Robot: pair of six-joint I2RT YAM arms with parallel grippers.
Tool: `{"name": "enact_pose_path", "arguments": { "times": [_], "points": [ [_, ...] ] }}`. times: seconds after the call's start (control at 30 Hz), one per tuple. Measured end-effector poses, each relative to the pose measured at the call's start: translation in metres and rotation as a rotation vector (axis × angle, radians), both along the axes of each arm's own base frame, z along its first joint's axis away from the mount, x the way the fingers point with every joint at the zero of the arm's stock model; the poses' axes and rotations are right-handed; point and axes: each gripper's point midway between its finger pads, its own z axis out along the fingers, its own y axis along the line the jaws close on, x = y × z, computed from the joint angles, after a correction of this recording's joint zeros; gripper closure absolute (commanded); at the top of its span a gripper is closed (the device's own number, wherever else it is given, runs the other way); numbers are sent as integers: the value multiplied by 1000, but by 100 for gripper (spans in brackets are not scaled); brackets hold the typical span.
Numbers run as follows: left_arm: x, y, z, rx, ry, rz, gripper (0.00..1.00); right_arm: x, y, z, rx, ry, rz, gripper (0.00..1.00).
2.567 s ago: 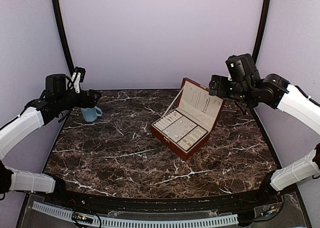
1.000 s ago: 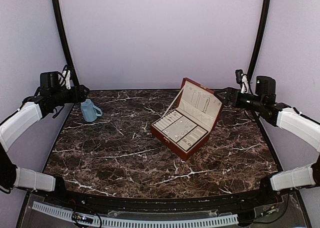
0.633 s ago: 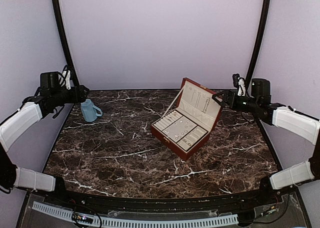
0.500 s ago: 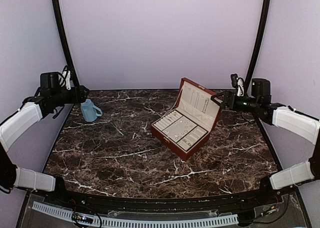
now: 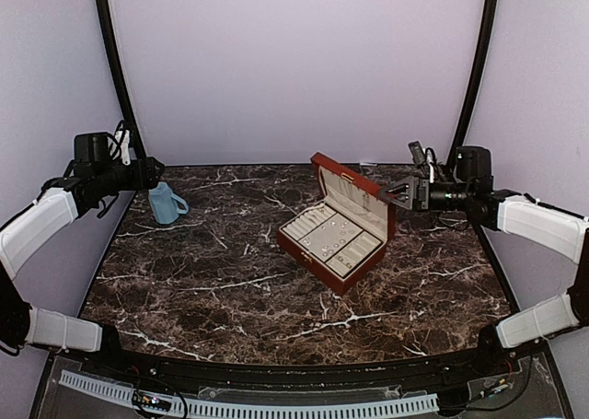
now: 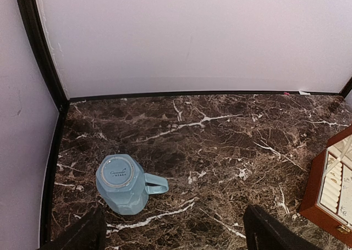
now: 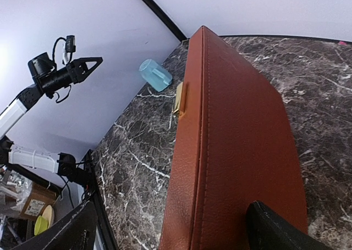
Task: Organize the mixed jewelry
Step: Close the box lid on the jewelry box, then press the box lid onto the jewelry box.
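The red-brown hinged box (image 5: 317,261) lies open mid-table, and its lid (image 5: 319,168) stands nearly upright. Mixed jewelry (image 5: 337,241) shows as tiny metal specks in the cream tray compartments (image 5: 304,226); a few also show at the right edge of the left wrist view, jewelry (image 6: 334,172). My right gripper (image 5: 392,198) is open behind the lid, right against its back. In the right wrist view the lid's leather back (image 7: 242,140) fills the space between the fingers of the right gripper (image 7: 176,231). My left gripper (image 5: 155,172) hangs open above the blue cup (image 5: 167,203), holding nothing.
The blue cup (image 6: 122,183) sits at the far left with its base toward the left wrist camera and its handle pointing right. It is also in the right wrist view, cup (image 7: 155,74). Black frame posts (image 5: 115,69) and purple walls close in the marble table (image 5: 212,290).
My right gripper has moved left up to the back of the lid. The lid has swung forward from leaning back to nearly upright. The left arm has moved a little.
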Motion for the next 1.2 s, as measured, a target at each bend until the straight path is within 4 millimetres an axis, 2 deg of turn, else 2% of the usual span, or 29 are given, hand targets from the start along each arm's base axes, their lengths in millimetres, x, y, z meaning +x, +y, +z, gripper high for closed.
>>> {"name": "enact_pose_path", "arguments": {
  "times": [0.2, 0.33, 0.53, 0.63, 0.87, 0.97, 1.2],
  "points": [
    [0, 0, 0, 0, 0, 0, 11, -17, 27, -17, 1, 61, 99, 9],
    [0, 0, 0, 0, 0, 1, 11, -25, 37, -32, 0, 125, 123, 10],
    [0, 0, 0, 0, 0, 1, 11, -15, 35, -36, -43, 121, 30, 11],
    [0, 0, -1, 0, 2, 2, 11, -6, 38, -40, -136, 102, -67, 18],
    [-1, 1, -4, 2, 8, 3, 11, -5, 73, -35, -254, 20, -158, 34],
    [-1, 1, -4, 2, 8, 4, 11, 2, 88, -44, -323, 14, -187, 45],
    [-1, 1, -5, 3, 11, 7, 11, 16, 116, -77, -527, 10, -214, 56]
  ]
}}
